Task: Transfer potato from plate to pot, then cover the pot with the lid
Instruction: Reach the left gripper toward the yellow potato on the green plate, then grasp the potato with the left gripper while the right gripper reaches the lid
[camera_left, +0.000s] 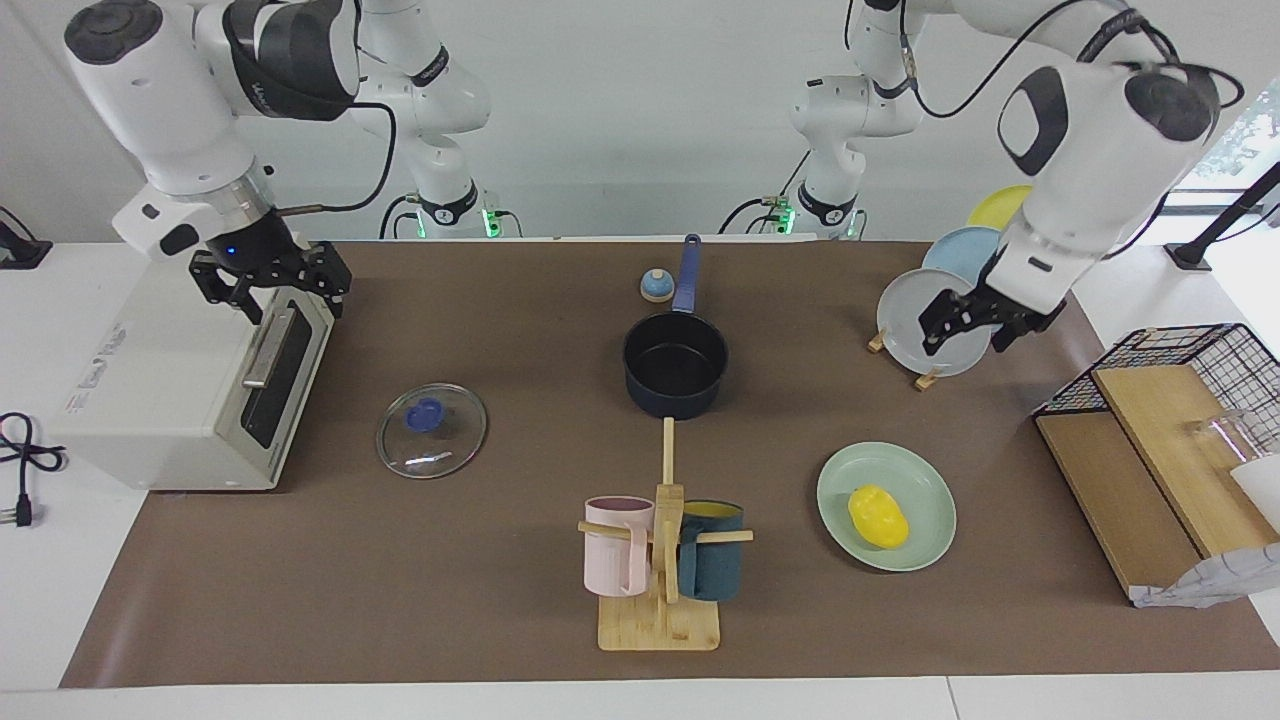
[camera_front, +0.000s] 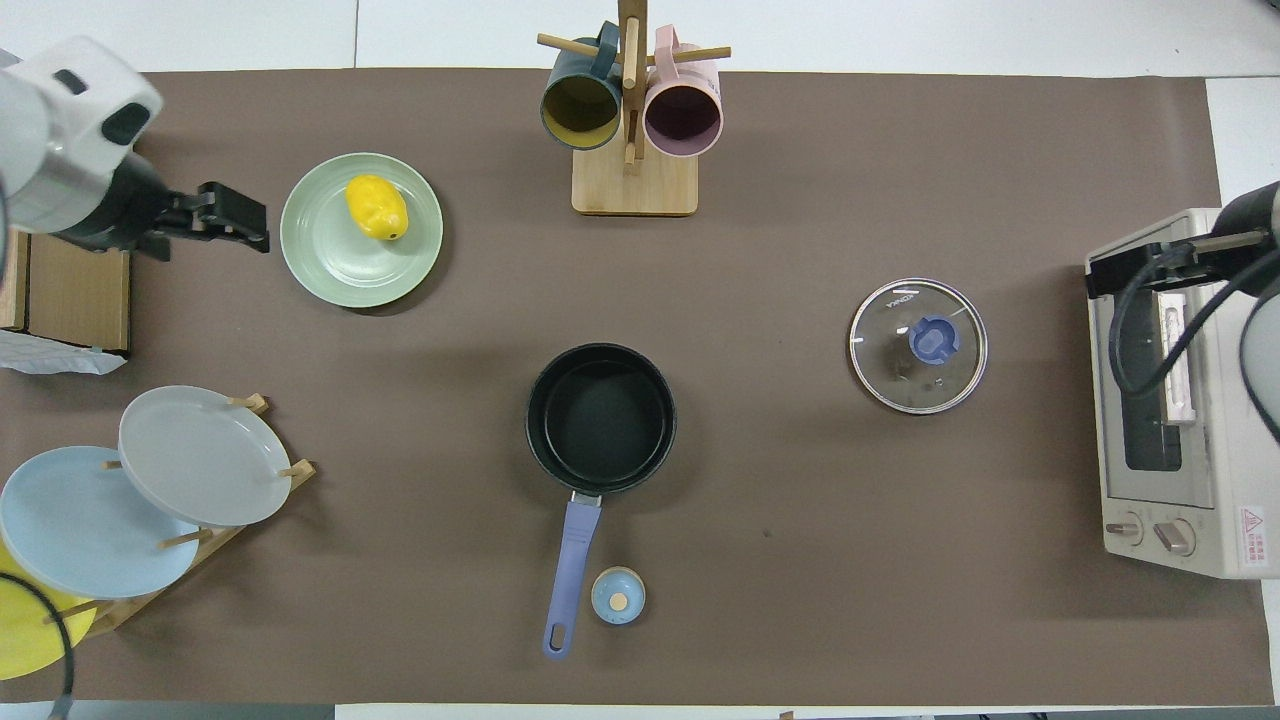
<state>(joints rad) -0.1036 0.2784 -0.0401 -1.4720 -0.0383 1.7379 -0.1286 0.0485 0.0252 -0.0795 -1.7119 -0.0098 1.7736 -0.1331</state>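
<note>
- Left gripper (camera_left: 960, 330): hanging in the air with its fingers spread and nothing between them, over the brown mat at the left arm's end of the table (camera_left: 400, 620); in the facing view it is showing in front of the grey plate (camera_left: 905, 310) standing in the rack.
- Potato (camera_left: 878, 516): lying on the plate (camera_left: 840, 480), well apart from the left gripper and farther from the robots than the rack of upright plates.
- Pot (camera_left: 675, 365): sitting empty near the middle of the table, its handle (camera_left: 687, 272) pointing toward the robots, with a small bell (camera_left: 656, 286) just beside the handle.
- Right gripper (camera_left: 270, 280): hovering released and empty over the front upper edge of the toaster oven (camera_left: 170, 400) at the right arm's end of the table.
- Lid (camera_left: 431, 430): lying flat on the mat with its knob up, between the toaster oven and the pot, apart from both grippers.
- Mug stand (camera_left: 660, 590): standing farther from the robots than the pot, carrying a pink mug and a dark teal mug.
</note>
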